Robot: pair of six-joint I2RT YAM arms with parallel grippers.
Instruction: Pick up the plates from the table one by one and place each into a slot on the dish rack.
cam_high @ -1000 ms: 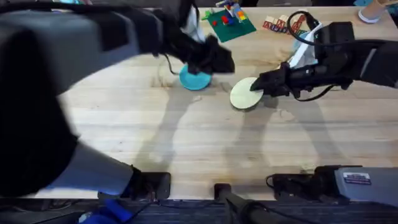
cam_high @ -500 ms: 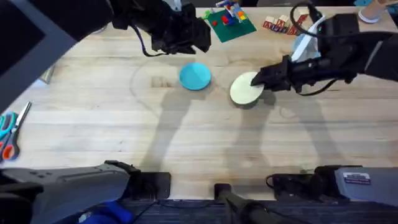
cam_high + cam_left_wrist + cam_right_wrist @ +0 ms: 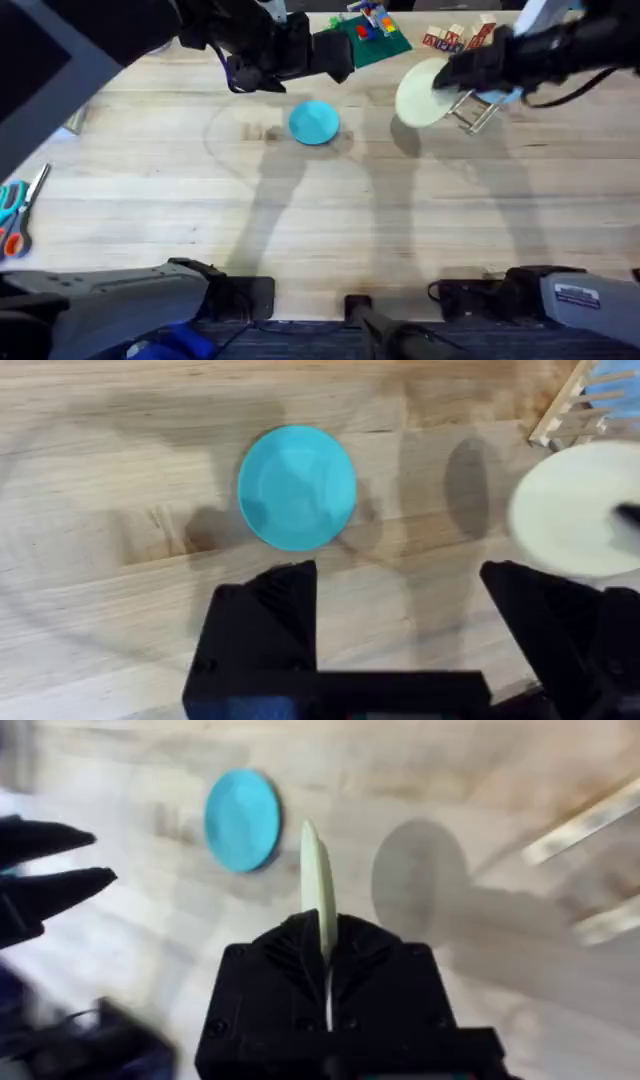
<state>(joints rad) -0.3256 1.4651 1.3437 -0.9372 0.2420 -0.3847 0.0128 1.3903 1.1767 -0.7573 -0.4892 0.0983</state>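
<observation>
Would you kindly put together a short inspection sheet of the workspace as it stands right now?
Surface: light wooden table, plank grain visible.
Job's things: bright blue plate lies flat on the table; cream plate is lifted and held on edge beside the dish rack; a pale blue item sits in the rack.
Clutter: green baseplate with bricks, wooden letter blocks, scissors at the table's left edge.
Grippers: left gripper open, above the table near the blue plate; right gripper shut on the cream plate's rim.
Cables: purple cable looping off the left arm.
Surroundings: arm bases along the near edge; a blue object beyond it at the lower left.
</observation>
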